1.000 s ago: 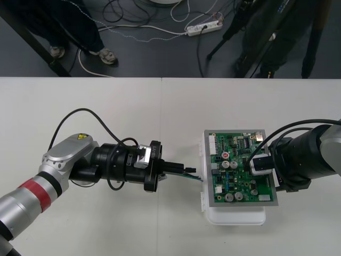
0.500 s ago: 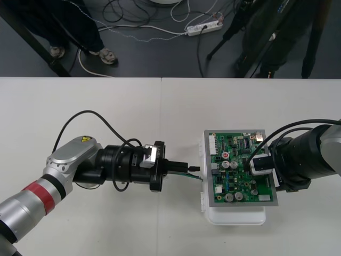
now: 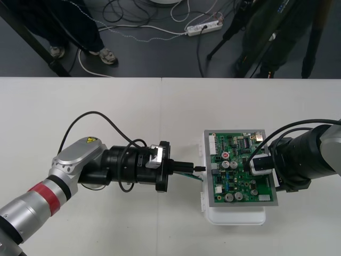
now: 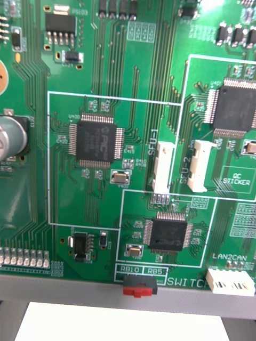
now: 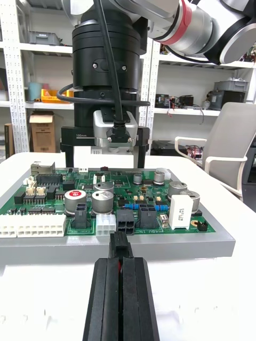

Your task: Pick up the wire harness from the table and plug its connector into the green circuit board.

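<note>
Step in hand, by the look of it: the last approach of the plug to the board.

Left hand (image 3: 193,169) at the centre of the front view, reaching level toward the left edge of the green board (image 3: 234,145). Closed tight on the small black plug (image 5: 120,246), 2 fingers pressed together with the plug poking out past their tips. Thin wires (image 3: 188,176) trailing back beneath them.

Plug just short of the board's edge, apart from it and not yet in. Seen from the left wrist, lined up closely with a black socket (image 5: 126,219) at that edge.

Right hand (image 3: 261,164) at the right of the front view, low just beyond the right edge of the board. Fully open; cannot tell whether it presses on anything.

Board on its white base (image 3: 237,217), right of centre on the pale surface (image 3: 106,106).

To do it well:
- Push straight along the line of the fingers, slow and level.
- Correct any sideways offset before contact rather than forcing it.
- Hold the grip firm so the plug cannot tilt.
- Brace the board from the right, since a push from the left could well slide the base.
- Let go only once the plug seats fully.
</note>
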